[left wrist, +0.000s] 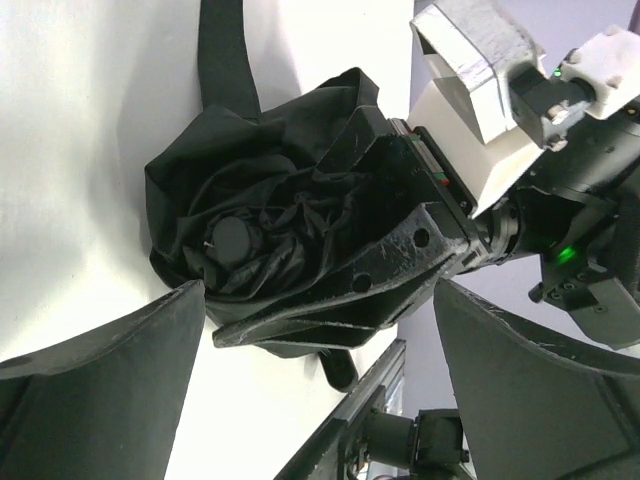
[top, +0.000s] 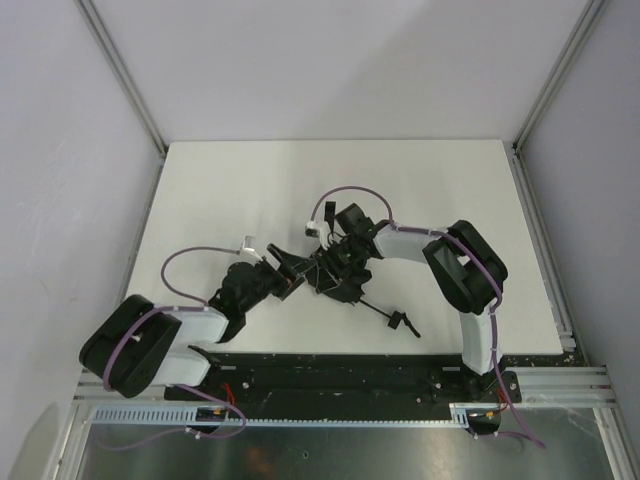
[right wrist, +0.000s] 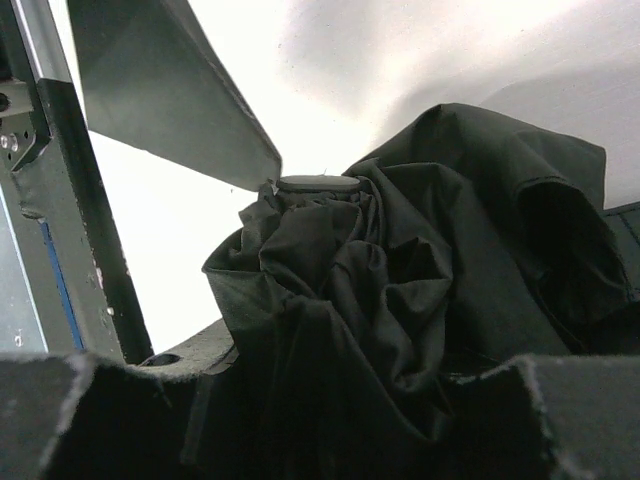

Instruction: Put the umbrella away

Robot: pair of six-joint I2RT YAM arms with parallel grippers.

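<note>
Jaws on the left gripper [left wrist: 320,290] are standing wide apart, and we are seeing nothing pinched between its two fingers [left wrist: 100,380]; they are pointing at the umbrella [left wrist: 270,240] from just beside it. Jaws on the right gripper [right wrist: 380,290] are clamping the crumpled black fabric of that umbrella, with one finger [right wrist: 170,90] on each side of the bundle, at the bottom left and bottom right of the right wrist view. We are finding the umbrella lying on the white table [top: 220,190], roughly at its middle and between the two grippers, the left gripper coming at it from the left and the right gripper reaching in from the right. Its canopy [right wrist: 450,230] is bunching in loose folds around the cap. Its thin shaft [top: 378,308] is sticking out toward the near right, ending in a dark handle [top: 404,322] that is resting on the table, apart from both grippers. A flat black band [left wrist: 228,50] of fabric is trailing from the canopy across the table in the left wrist view.
</note>
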